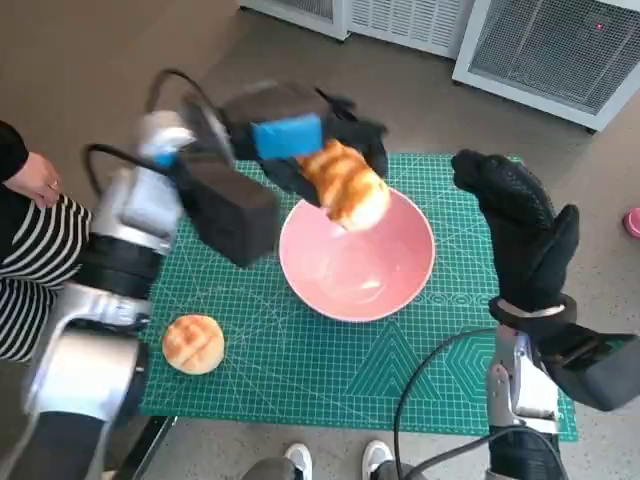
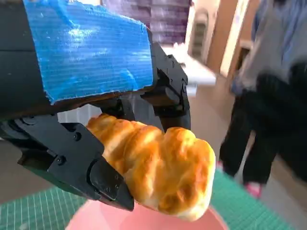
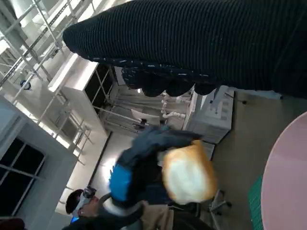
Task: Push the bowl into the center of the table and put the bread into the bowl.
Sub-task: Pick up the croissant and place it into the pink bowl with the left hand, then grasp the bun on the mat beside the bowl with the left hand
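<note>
A: Left edge of table (image 1: 300,380)?
B: A person (image 1: 25,220) sits beside it. A round bun (image 1: 194,343) lies near the front left corner.
A: Left hand (image 1: 300,140)?
B: It grips the bread (image 1: 345,185), raised over the far rim of the pink bowl (image 1: 357,265); the bread sits between its black fingers (image 2: 72,160).
A: Bowl?
B: About mid-table.
A: Right hand (image 1: 520,230)?
B: Near the right edge, upright, fingers extended, holding nothing, apart from the bowl.

Count on bench: one pink bowl (image 1: 356,262), one bread piece — one round bun (image 1: 193,343) at 8 o'clock of bowl — one green cutting mat (image 1: 300,370).
</note>
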You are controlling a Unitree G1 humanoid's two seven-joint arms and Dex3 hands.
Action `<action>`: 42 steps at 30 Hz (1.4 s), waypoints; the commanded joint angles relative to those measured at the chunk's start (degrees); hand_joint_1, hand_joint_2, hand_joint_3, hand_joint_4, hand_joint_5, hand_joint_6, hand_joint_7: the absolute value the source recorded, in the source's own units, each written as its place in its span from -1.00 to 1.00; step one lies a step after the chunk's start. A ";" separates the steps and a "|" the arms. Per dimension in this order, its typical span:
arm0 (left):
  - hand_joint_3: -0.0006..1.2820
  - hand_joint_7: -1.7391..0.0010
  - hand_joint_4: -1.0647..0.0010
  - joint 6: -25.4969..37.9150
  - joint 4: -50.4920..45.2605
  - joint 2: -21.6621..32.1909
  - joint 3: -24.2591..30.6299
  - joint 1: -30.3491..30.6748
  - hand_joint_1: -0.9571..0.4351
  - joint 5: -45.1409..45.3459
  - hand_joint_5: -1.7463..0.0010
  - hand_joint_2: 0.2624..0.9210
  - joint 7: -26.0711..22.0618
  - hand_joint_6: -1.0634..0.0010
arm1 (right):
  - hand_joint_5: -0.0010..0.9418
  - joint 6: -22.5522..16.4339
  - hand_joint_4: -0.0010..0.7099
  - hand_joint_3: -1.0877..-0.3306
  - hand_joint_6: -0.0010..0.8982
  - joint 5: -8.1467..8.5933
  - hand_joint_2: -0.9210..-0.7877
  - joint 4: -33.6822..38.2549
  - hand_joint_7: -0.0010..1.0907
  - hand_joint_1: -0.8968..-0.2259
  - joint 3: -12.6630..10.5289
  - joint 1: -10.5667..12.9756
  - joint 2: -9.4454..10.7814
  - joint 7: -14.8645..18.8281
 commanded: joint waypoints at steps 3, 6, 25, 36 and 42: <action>-0.87 -0.35 -0.28 -2.40 7.55 -2.85 -3.30 -2.56 0.37 4.55 -0.37 1.00 3.55 -0.12 | -1.00 0.65 -0.55 0.01 -0.79 0.08 -1.00 -0.91 -0.18 -0.39 -0.33 2.08 0.09 -0.47; -0.86 -0.34 -0.27 -3.48 10.24 -3.65 -4.57 -2.68 0.37 6.45 -0.38 1.00 5.93 -0.13 | -0.99 0.86 -0.55 0.01 -0.78 -0.35 -1.00 -1.53 -0.18 -0.43 -0.45 2.44 0.06 -0.98; -0.99 0.88 0.72 -3.33 11.99 -0.82 -1.35 1.59 0.17 1.86 0.99 0.57 -2.45 0.46 | -0.99 0.88 -0.55 0.02 -0.80 -1.61 -1.00 -3.03 -0.20 -0.49 0.06 3.25 0.65 -3.49; -1.00 0.95 0.86 -8.09 0.17 10.08 6.79 6.04 0.12 -10.79 1.00 0.54 -13.25 0.55 | -0.99 1.06 -0.55 0.02 -0.80 -1.74 -1.00 -3.55 -0.20 -0.47 0.63 3.68 0.66 -3.83; -0.98 0.95 0.88 -5.66 -10.73 17.57 11.88 11.16 -0.05 -19.31 1.00 0.60 -19.58 0.55 | -1.00 1.26 -0.55 0.01 -0.80 -1.38 -1.00 -3.41 -0.20 -0.47 0.98 3.61 0.78 -3.73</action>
